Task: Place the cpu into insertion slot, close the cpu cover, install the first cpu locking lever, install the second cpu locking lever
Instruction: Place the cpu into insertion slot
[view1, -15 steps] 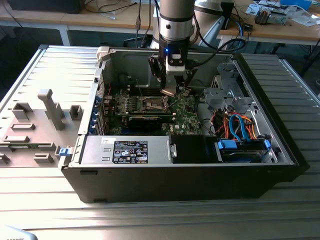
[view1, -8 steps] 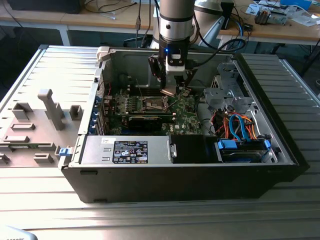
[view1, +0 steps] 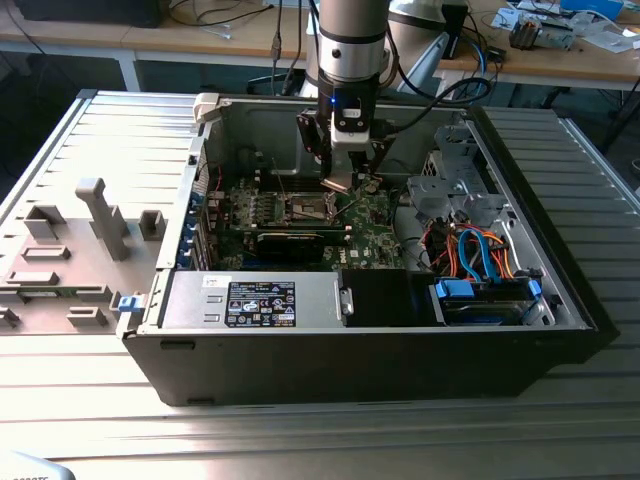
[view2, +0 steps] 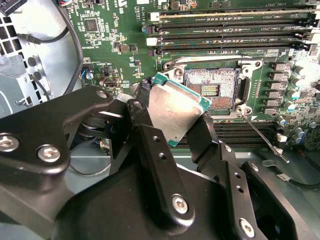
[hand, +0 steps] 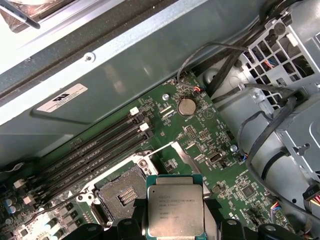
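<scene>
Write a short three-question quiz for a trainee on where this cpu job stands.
1. Multiple choice: what are the gripper's jaws shut on? A the cpu; B a screwdriver; C nothing.
2. Fill in: the insertion slot sits in a green ____.
3. True or false: the cpu already lies in the insertion slot.
Key: 1 A. 2 circuit board. 3 false; the cpu is held tilted in the jaws, not seated, and the slot's contacts are bare.

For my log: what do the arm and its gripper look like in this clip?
The arm is a silver-grey cylinder with dark bands and a blue light at the wrist; black cables loop off it. The gripper has black jointed metal fingers fastened with silver screws.
</scene>
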